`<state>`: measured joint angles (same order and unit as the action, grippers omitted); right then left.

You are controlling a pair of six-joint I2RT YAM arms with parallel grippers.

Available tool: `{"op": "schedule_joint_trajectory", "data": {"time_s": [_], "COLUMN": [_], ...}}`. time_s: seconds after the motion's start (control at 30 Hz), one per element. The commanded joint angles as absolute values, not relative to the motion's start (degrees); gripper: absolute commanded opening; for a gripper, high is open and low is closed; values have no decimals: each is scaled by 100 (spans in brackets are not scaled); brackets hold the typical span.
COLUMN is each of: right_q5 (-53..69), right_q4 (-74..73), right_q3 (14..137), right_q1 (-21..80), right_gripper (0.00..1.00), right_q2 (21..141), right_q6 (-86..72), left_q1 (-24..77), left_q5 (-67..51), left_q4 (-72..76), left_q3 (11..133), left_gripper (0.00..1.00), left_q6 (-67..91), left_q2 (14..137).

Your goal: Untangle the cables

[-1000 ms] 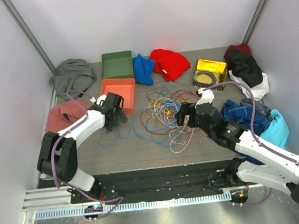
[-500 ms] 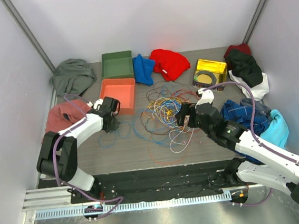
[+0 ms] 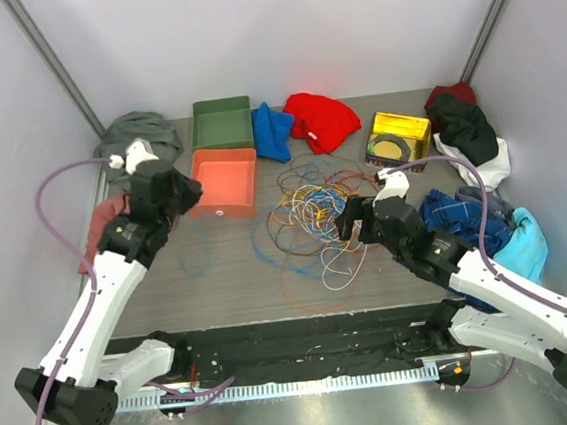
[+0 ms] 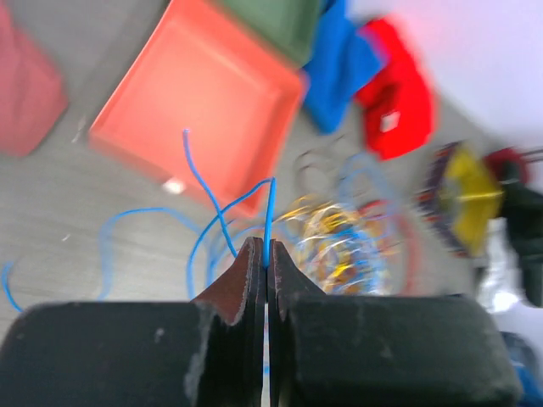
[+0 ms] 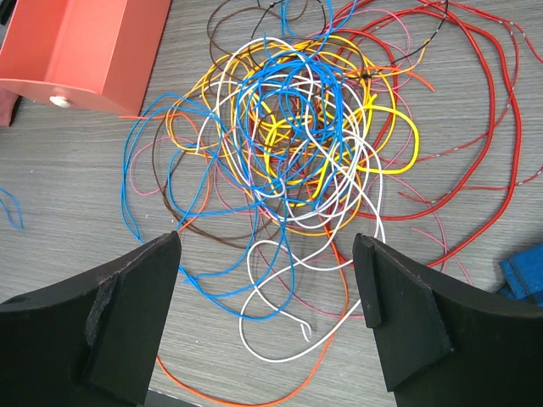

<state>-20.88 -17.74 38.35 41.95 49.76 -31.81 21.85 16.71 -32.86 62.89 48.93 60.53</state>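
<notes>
The cables (image 3: 308,210) lie in a loose tangle of blue, yellow, orange, red, white and brown loops in the middle of the table. My left gripper (image 3: 189,193) is raised near the orange tray's left side. In the left wrist view that gripper (image 4: 266,246) is shut on a thin blue cable (image 4: 268,208), which runs up from the fingertips and loops down to the left over the bare table. My right gripper (image 3: 348,224) hovers at the tangle's right edge. It stands wide open (image 5: 267,242) above white and blue loops of the cables (image 5: 305,127), holding nothing.
An orange tray (image 3: 225,178) and a green tray (image 3: 222,123) stand at the back left. A blue cloth (image 3: 273,131), a red cloth (image 3: 322,118) and a yellow box (image 3: 397,136) line the back. A grey garment (image 3: 136,136) lies far left; piled clothes (image 3: 467,135) fill the right side.
My left gripper closed on the blue cable down by the table, then rose and swung back to the left with it. The right arm has stayed put.
</notes>
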Motion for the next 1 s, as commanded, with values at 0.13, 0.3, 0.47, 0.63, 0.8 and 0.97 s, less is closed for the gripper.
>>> {"op": "schedule_joint_trajectory", "data": {"time_s": [0.13, 0.3, 0.47, 0.63, 0.8, 0.97], "right_q5": [-1986, -1995, -2092, -2223, -2346, -2399], "right_q4": [-1503, -1538, -1608, -1608, -1652, -1740], "right_q3": [4113, 4342, 4535, 4588, 4614, 4649], "right_q1": [4228, 4227, 4227, 4228, 4219, 4227], "right_gripper": [90, 90, 90, 91, 91, 91], "right_q2": [5036, 5089, 5106, 5089, 5098, 5089], "right_q6": [-3217, -3103, -2971, -2813, -2725, -2716], "left_q1": [2188, 2180, 2188, 2127, 1820, 1495], "left_q5": [1556, 1670, 1802, 2179, 2233, 2092], "left_q4": [-3279, -2971, -2892, -2375, -2092, -1312], "left_q3": [8207, 9780, 11492, 12347, 13148, 13166], "left_gripper": [0, 0, 0, 0, 0, 0], "left_q6": [4448, 4131, 3737, 3332, 3199, 3392], "left_q2": [6766, 7724, 8656, 9543, 10440, 11258]}}
